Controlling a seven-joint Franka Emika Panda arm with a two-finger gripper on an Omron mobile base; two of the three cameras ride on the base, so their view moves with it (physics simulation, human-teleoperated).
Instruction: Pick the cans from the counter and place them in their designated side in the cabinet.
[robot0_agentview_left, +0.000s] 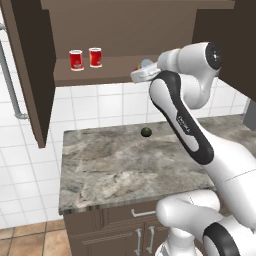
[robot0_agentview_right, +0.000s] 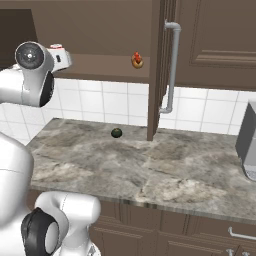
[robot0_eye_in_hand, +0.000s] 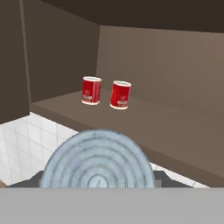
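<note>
Two red cans (robot0_eye_in_hand: 106, 92) stand on the cabinet (robot0_eye_in_hand: 144, 70) shelf; the gripper (robot0_agentview_left: 144, 69) clasps a blue-grey-topped can (robot0_eye_in_hand: 98, 159).

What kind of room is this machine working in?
It looks like a kitchen, computer-rendered: a marbled stone counter over wooden drawers, white wall tiles behind, and a dark wooden cabinet above with two red cans on its shelf.
</note>
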